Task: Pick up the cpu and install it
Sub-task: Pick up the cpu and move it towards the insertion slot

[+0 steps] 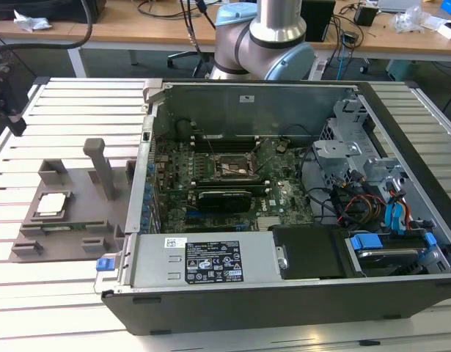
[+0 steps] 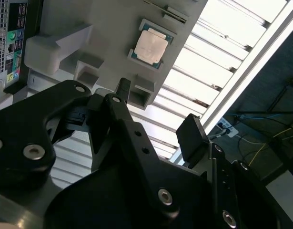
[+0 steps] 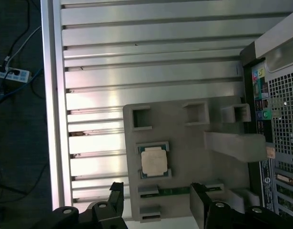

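Note:
The cpu (image 1: 51,204) is a small silvery square chip lying flat in a recess of the grey plastic tray (image 1: 82,220), at the exterior view's left, beside the open computer case (image 1: 284,286). In both wrist views the cpu (image 3: 153,161) (image 2: 151,46) rests on the tray (image 3: 189,138) (image 2: 84,28). My gripper (image 3: 157,198) (image 2: 158,114) hovers well above the tray, open, its two black fingers spread wide with nothing between them. The dark square socket (image 1: 232,167) with its metal frame sits on the motherboard inside the case.
A tall grey post (image 1: 100,165) and raised blocks stand on the tray near the cpu. The case wall (image 3: 275,119) borders the tray. The slatted metal table (image 3: 136,57) ends at an edge (image 3: 51,119) with cables on the floor beyond.

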{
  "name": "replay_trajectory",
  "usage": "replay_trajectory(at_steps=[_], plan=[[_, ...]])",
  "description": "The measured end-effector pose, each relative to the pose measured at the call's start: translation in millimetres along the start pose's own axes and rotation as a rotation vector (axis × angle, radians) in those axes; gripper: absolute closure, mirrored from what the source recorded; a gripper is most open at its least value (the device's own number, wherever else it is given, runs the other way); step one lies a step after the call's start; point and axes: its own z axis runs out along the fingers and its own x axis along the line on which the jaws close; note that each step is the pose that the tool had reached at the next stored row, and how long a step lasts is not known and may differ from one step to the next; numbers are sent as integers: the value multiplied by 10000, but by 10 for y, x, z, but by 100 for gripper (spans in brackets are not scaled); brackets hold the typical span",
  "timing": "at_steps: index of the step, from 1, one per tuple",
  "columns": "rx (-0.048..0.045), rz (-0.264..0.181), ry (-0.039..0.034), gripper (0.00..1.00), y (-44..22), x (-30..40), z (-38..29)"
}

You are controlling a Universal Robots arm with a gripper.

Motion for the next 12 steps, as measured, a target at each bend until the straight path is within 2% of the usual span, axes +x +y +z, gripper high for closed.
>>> replay_trajectory(at_steps=[12], plan=[[-1, 0, -1, 34, -7, 4, 166]])
